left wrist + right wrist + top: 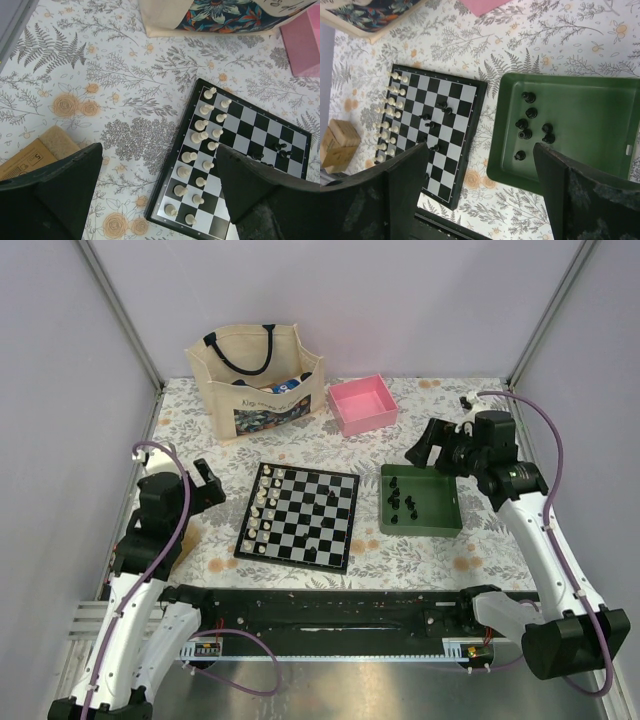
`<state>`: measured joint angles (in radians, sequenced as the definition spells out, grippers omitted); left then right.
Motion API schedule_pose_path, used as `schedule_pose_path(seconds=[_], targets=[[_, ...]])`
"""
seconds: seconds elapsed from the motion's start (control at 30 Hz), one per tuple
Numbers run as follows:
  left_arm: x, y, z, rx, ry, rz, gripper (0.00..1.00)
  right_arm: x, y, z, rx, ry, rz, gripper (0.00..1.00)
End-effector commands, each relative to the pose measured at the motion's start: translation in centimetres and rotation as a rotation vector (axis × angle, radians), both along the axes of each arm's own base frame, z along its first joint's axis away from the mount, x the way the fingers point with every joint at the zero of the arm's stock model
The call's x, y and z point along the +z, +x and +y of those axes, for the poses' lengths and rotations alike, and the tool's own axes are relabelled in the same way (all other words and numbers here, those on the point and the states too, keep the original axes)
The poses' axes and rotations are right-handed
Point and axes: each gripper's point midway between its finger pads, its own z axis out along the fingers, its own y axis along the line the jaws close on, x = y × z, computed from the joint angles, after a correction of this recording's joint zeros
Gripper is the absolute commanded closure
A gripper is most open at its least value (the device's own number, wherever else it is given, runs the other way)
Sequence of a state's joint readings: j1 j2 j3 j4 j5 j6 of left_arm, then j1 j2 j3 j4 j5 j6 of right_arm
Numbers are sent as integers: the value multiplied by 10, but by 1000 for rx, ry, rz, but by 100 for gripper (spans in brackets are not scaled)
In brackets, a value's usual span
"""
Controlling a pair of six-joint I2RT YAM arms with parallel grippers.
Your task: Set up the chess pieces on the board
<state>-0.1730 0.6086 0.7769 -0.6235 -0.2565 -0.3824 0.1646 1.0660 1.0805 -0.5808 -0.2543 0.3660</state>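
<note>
Nearest, my right gripper (480, 149) hung wide and empty above the green tray (496, 150), where several black pieces (522, 123) lay loose. My left gripper (159, 149), equally wide, hovered by the board (465, 92). Farther off, a few black pieces sat mid-board, with cream pieces (390, 115) ranked along the side away from the tray. I judged a straight descent onto one outlying piece best, jaws clear of its neighbours.

A cloth bag (256, 380) stands far left, a pink box (363, 404) just right of it. A green tray (441, 496) lies nearer, on the right. A brown box (25, 159) sits near left.
</note>
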Motion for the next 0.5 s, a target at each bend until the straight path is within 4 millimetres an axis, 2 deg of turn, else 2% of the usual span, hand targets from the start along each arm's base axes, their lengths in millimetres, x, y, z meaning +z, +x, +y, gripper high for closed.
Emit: schedule_pose_path(seconds=[0.0, 0.23, 0.33, 0.47], targets=[[6, -2, -1, -9, -4, -2, 1, -2, -7, 8, 88, -36, 21, 7], [2, -4, -8, -41, -29, 8, 1, -19, -19, -1, 29, -114, 78, 18], [-2, -4, -17, -85, -48, 23, 1, -26, -17, -8, -18, -145, 99, 20], [-2, -5, -22, -113, -62, 21, 1, -49, -11, -16, -70, -181, 155, 23]])
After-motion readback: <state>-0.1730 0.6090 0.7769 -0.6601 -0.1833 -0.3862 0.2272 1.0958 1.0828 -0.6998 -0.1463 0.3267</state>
